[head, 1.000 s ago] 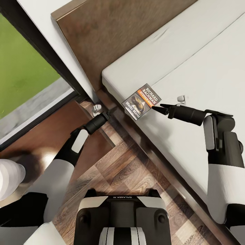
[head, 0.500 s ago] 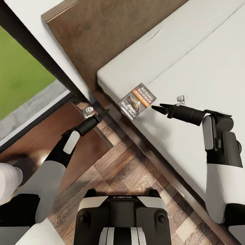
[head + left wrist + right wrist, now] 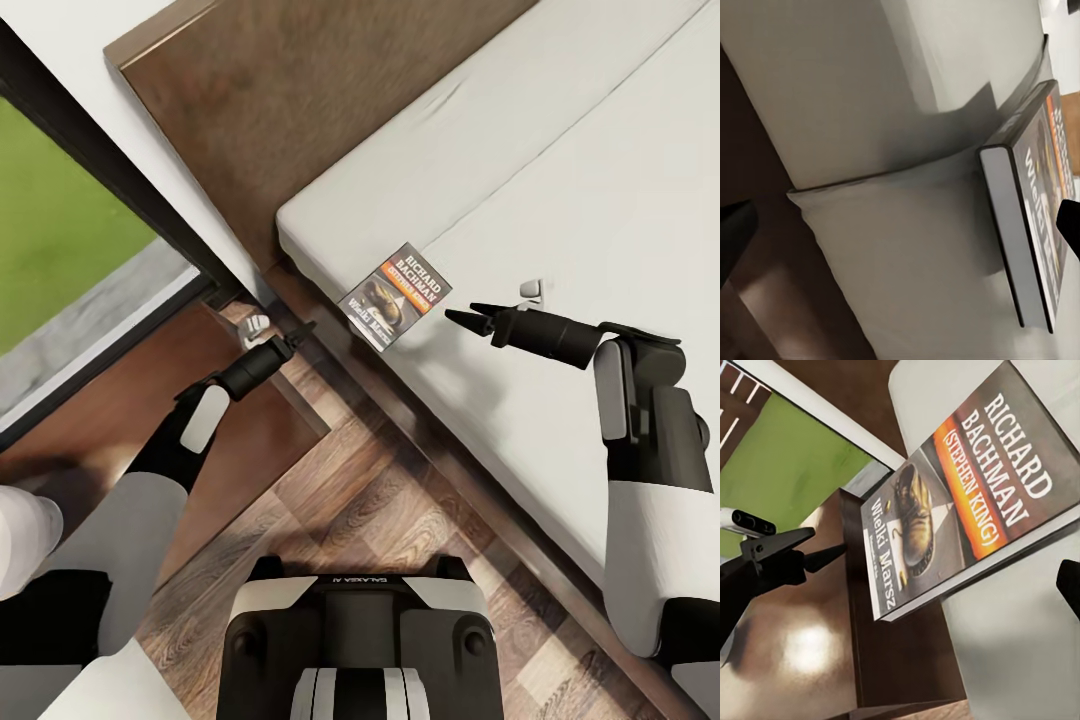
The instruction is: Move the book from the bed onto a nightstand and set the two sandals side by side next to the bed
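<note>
A wide low bed (image 3: 560, 200) with a dark brown wooden frame and headboard and a plain light-grey mattress is seen from above in the head view, set against a white wall. Beside the headboard, a tall dark-framed window (image 3: 60, 250) is shown, with green ground visible through its glass. The floor (image 3: 390, 510) is laid with wood planks. A low dark-brown wooden nightstand (image 3: 110, 400) with a glossy flat top is placed between the window and the bed, just beside the bed frame.

A small thick hardcover book (image 3: 394, 296), with a dark cover bearing a shoe picture, an orange band and white lettering, is laid flat on the mattress near the corner closest to the nightstand. In the right wrist view, the book (image 3: 967, 495) is seen face up, with one corner carried just past the mattress edge above the bed frame. In the left wrist view, the book (image 3: 1031, 225) is shown edge-on upon the mattress (image 3: 870, 112).

The right gripper (image 3: 465, 316) is held over the mattress just beside the book, its two pointed fingers parted and nothing between them. The left gripper (image 3: 293, 333) is held low above the edge of the nightstand, near the bed frame; its dark fingers are parted wide with nothing held.
</note>
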Controlling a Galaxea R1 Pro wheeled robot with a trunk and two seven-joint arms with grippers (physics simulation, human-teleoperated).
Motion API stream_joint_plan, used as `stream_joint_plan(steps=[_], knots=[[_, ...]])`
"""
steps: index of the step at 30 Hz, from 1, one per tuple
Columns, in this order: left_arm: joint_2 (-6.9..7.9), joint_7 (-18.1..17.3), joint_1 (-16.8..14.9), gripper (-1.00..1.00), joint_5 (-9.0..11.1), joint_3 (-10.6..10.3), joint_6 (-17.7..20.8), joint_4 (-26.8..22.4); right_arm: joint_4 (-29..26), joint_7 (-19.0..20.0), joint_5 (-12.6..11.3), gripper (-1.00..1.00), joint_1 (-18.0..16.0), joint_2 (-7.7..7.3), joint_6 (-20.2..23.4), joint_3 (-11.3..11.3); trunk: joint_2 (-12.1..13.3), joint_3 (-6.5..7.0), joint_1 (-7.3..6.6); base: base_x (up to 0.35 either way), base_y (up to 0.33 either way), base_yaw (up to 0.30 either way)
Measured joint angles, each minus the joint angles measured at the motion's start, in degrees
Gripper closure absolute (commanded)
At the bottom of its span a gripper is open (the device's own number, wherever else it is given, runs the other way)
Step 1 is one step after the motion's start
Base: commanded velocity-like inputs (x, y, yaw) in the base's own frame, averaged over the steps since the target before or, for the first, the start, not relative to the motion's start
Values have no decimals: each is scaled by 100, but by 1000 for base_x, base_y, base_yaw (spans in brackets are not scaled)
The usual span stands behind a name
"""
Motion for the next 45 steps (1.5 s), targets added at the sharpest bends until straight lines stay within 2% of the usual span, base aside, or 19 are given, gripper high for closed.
stream_joint_plan(steps=[6,14,18,24,33,45], knots=[[-38,7,1,-100,-5,-14,0,1,0,-4,0,-100,0,2,-1,6,0,0,0,0,0,0],[-341,98,-8,-100,-5,-38,15,154,1,-5,-1,-100,0,2,0,-7,0,0,0,0,0,0],[-582,129,-42,-100,-25,-39,17,357,1,-5,-1,-100,0,1,0,-9,0,0,0,0,0,0],[-667,355,-55,-100,-9,-40,6,416,1,-5,-1,-100,0,1,0,-9,0,0,0,0,0,0],[-931,549,-233,-100,-56,-40,-21,630,1,-5,-1,-100,0,1,0,-6,0,0,0,0,0,0],[-978,612,-264,-100,-49,-49,-171,590,9,-13,-1,-100,0,0,0,8,0,0,0,0,0,0]])
